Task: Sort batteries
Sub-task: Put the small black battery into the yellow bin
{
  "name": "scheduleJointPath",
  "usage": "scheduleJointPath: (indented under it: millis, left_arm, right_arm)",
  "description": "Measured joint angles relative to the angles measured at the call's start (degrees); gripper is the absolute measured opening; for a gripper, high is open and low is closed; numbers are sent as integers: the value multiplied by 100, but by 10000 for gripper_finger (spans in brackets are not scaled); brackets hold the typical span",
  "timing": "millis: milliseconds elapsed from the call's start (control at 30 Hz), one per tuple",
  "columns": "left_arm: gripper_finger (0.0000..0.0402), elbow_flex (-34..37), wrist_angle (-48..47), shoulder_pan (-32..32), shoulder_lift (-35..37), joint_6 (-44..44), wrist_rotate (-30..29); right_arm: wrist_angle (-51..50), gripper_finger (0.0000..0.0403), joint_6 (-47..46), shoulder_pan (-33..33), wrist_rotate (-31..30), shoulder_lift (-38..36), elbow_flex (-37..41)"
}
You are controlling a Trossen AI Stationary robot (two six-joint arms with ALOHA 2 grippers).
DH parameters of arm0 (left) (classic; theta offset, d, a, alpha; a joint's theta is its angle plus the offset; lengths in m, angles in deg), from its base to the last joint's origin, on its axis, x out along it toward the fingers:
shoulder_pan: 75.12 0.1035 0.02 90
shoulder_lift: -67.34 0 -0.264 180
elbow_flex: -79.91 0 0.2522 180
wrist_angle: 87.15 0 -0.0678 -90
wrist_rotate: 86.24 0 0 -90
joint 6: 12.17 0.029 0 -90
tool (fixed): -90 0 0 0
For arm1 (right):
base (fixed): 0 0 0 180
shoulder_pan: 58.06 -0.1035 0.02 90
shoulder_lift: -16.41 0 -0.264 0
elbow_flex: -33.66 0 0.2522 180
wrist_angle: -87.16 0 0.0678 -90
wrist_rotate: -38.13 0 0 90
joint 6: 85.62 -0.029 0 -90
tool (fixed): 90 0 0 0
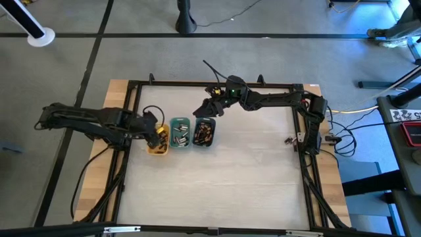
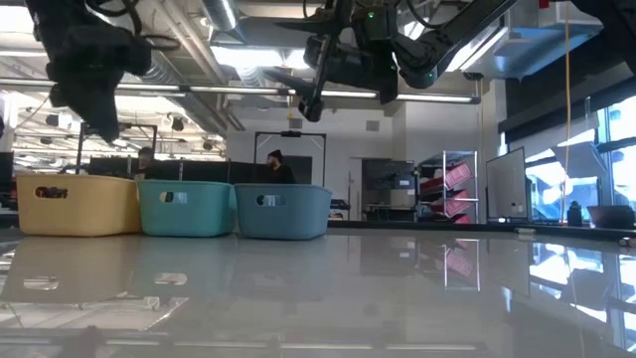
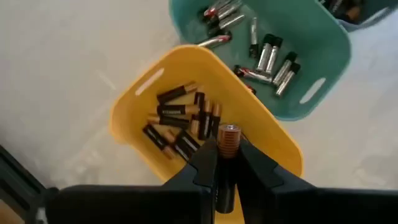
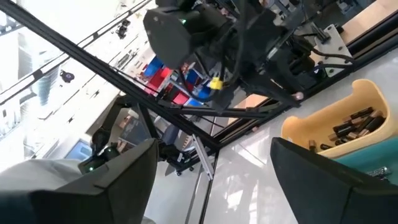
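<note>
Above the yellow tray (image 3: 134, 102), the left gripper (image 3: 227, 155) is pinching a copper-topped battery (image 3: 228, 138). The right gripper (image 4: 211, 168) is hovering spread wide near the grey-blue tray (image 1: 204, 132).

Glossy table top (image 2: 397, 288), matt plastic trays (image 2: 184, 207), copper-metal tipped battery (image 3: 228, 138), wood table edge (image 1: 92, 178).

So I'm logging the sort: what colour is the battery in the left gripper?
Copper-toned top, black below; the battery shows best in the left wrist view, clamped in the left gripper.
</note>
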Motion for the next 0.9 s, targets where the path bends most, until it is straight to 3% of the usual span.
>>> scheduleJointPath:
  millis: [367,700,900]
  left_arm:
    - [31,0,31,477,-584,-585,495]
    - [146,0,520,562,-989,-323,496]
    - [181,-46,402,572,-953,-392,511]
  right_arm:
    - [-5,312,74,-7,514,-13,1]
    - [25,312,206,-6,998,-261,7]
    - [-180,312,331,-4,1183,-376,7]
